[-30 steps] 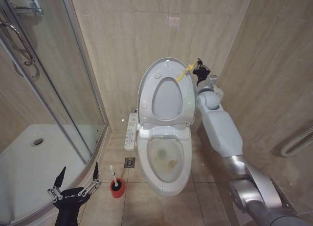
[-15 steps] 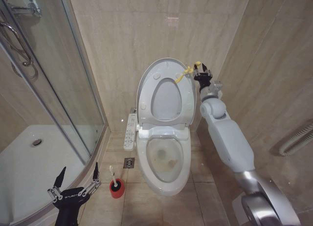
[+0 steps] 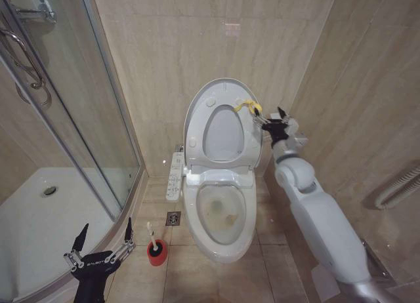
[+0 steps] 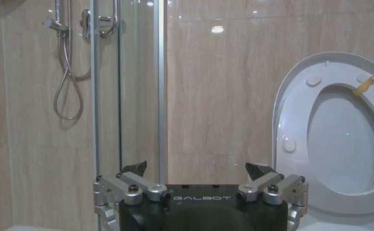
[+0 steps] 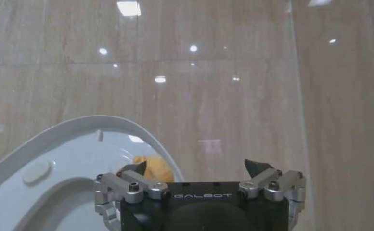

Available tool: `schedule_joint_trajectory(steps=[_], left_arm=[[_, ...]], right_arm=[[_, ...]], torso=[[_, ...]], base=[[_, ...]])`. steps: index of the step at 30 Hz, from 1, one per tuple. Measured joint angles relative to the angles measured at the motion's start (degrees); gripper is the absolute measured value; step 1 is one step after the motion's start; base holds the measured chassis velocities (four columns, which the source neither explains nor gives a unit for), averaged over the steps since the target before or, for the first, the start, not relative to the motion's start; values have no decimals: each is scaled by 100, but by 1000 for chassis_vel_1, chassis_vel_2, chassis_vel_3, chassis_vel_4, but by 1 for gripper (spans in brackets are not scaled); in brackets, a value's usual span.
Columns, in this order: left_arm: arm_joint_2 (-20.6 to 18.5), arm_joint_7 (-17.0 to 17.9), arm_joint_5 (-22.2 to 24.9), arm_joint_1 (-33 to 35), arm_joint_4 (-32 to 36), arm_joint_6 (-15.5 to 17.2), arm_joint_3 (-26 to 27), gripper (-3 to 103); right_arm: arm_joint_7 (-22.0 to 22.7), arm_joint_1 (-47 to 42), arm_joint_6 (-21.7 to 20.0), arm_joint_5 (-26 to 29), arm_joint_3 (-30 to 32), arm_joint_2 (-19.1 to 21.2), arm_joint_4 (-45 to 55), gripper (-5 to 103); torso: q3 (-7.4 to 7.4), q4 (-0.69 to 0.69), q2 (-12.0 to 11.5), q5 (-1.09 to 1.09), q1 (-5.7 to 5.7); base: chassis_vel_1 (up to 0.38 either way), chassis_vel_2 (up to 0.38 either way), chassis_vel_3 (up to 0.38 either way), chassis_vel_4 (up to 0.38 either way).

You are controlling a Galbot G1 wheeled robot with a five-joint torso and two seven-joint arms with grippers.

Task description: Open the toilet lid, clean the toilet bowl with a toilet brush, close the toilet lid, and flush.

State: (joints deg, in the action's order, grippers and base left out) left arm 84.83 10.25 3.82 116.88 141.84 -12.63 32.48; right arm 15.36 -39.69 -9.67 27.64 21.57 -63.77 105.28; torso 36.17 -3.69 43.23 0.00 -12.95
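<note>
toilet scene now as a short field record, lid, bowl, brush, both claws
toilet lid: raised upright against the back wall, yellow loop tag at its top edge
seat: raised with the lid
toilet bowl: exposed, brownish stains inside
toilet brush: standing in the red holder on the floor, to the left of the bowl
right claw: open, just beside the yellow loop tag, holding nothing
left claw: open, low by the shower tray edge, near the brush, holding nothing

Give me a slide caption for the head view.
Toilet lid raised against the wall, stained toilet bowl exposed; right end effector open beside the lid's yellow tag, left end effector open near the toilet brush.
</note>
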Motion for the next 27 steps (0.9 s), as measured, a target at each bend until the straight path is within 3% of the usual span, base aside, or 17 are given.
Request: schedule_joint_trajectory(steps=[1, 7, 9, 21, 25, 27], left_arm=[[0, 0, 0, 0, 0, 0, 0, 100], [0, 0, 0, 0, 0, 0, 0, 100], [-1, 0, 0, 0, 0, 0, 1, 100], [0, 0, 0, 0, 0, 0, 0, 100], [1, 0, 0, 0, 0, 0, 0, 100], [1, 1, 0, 0, 0, 0, 0, 100]], right_arm=[[-3, -167, -24, 17, 106, 79, 149, 100], [55, -1103, -87, 122, 487, 341, 796, 100], [189, -1483, -183, -150, 591, 358, 993, 100], [366, -2718, -462, -657, 929, 119, 1758, 100], [201, -3728, -309, -716, 1161, -61, 2151, 100], [-41, -4288, 16, -826, 1287, -232, 2320, 100]], torso=[[0, 1, 0, 0, 0], [0, 2, 0, 0, 0], [0, -1, 0, 1, 0], [0, 3, -1, -1, 0], [0, 0, -1, 0, 0], [0, 1, 0, -1, 0]], base=[[0, 0, 0, 0], [0, 0, 0, 0], [0, 0, 0, 0], [0, 0, 0, 0], [0, 0, 0, 0], [0, 0, 0, 0]])
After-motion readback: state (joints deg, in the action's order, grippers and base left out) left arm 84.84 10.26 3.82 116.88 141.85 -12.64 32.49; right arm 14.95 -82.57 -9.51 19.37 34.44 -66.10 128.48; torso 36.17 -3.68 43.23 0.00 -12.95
